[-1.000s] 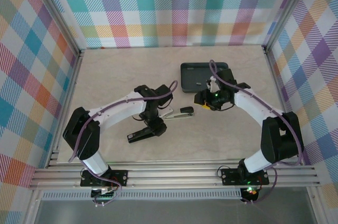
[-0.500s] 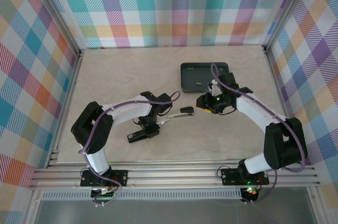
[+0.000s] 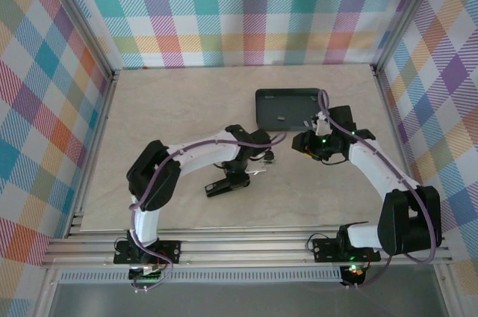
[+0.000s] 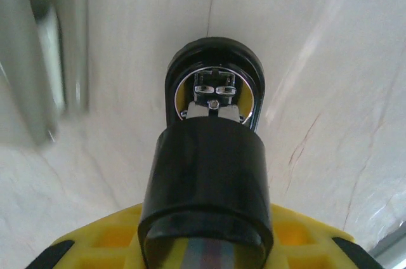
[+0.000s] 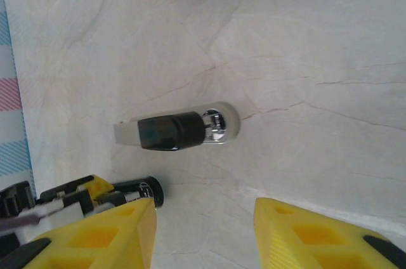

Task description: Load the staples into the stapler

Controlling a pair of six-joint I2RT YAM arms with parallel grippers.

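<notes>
Grip on the left side: my left fingers (image 4: pixel 114 234) are clamped on a black stapler (image 4: pixel 206 174), which fills the gap between the two yellow pads. It runs lengthwise straight out past the fingertips, and its far end is a rounded black rim with chrome parts inside. Beneath it lies the pale marbled desk (image 5: pixel 304 59); I cannot tell whether that far end touches it.

Further right, a small stapler (image 5: pixel 177 131) lies flat on the desk, ahead of my right fingers (image 5: pixel 120 224) and clear of them. Its pale end points to their left, a black block sits over the middle, and the chrome nose points to their right. It lies near the tip of the black stapler but apart from it.

My right fingers stand apart with nothing held between them.

Close by those fingers, seen from above, sits a dark grey tray (image 3: pixel 299 100). The staples (image 3: pixel 278 117) show as one tiny pale strip lying inside it, in its left half, too small to make out more.
</notes>
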